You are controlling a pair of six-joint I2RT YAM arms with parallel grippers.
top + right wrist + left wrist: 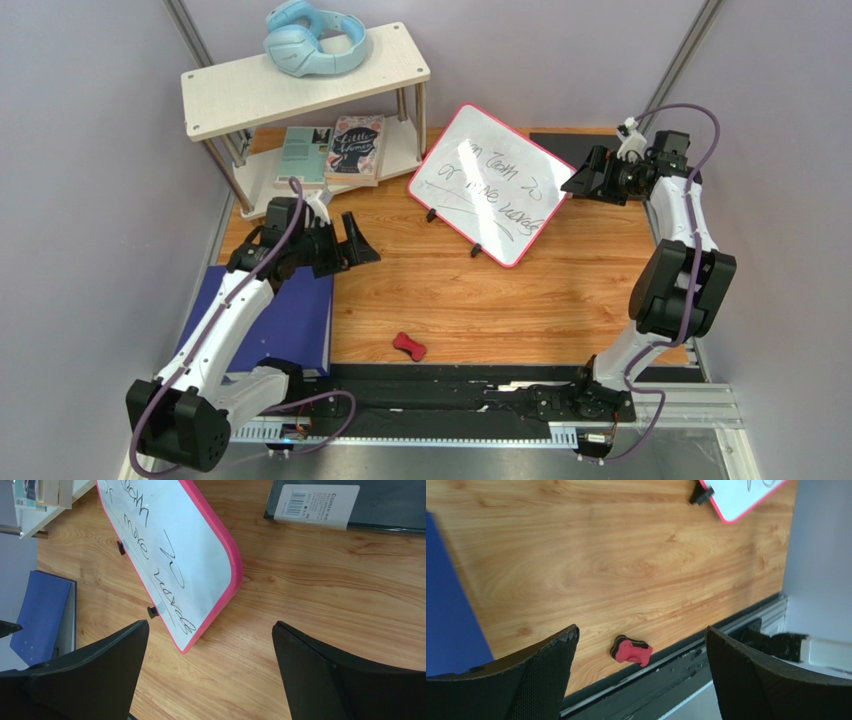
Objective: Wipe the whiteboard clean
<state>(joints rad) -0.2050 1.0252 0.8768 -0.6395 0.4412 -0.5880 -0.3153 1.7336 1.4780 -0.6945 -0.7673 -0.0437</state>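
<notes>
The whiteboard (pixel 488 183) has a red-pink rim and black handwriting and lies at an angle in the middle far part of the wooden table; it also shows in the right wrist view (pixel 170 550) and its corner in the left wrist view (pixel 746 497). A small red and black eraser (pixel 408 346) lies near the table's front edge, also in the left wrist view (pixel 630 650). My left gripper (pixel 362 240) is open and empty, above the table left of the board. My right gripper (pixel 578 180) is open and empty at the board's right edge.
A blue-purple binder (pixel 285 320) lies at the left under my left arm. A white two-tier shelf (pixel 300 85) at the back left holds blue headphones (pixel 310 40) on top and books (pixel 355 148) below. A black folder (pixel 350 502) lies at the back right.
</notes>
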